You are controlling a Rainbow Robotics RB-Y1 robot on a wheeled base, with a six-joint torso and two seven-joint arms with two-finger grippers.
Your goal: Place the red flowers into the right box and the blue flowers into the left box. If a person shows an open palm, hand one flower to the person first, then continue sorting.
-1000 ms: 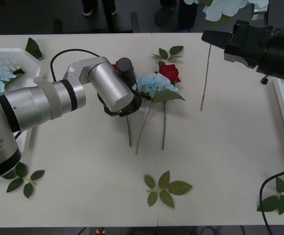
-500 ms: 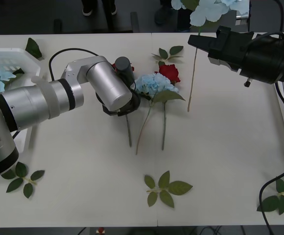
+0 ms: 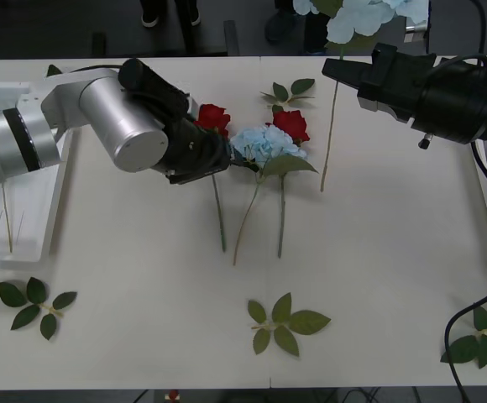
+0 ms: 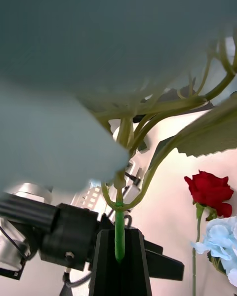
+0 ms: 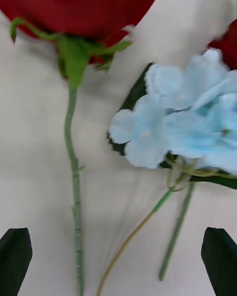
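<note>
Roses — deep red, thin-stemmed

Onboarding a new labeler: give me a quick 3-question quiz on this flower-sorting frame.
1. True or false: the right gripper is shut on a blue flower lifted off the table.
2. The left gripper hovers over: A) a leaf sprig B) a red rose's stem C) the left box
3. How many red roses lie on the table?

Key:
1. True; its stem is pinched between the black fingers.
2. B, the rose; fingers open.
3. Two; the second lies beside the blue bloom.
</note>
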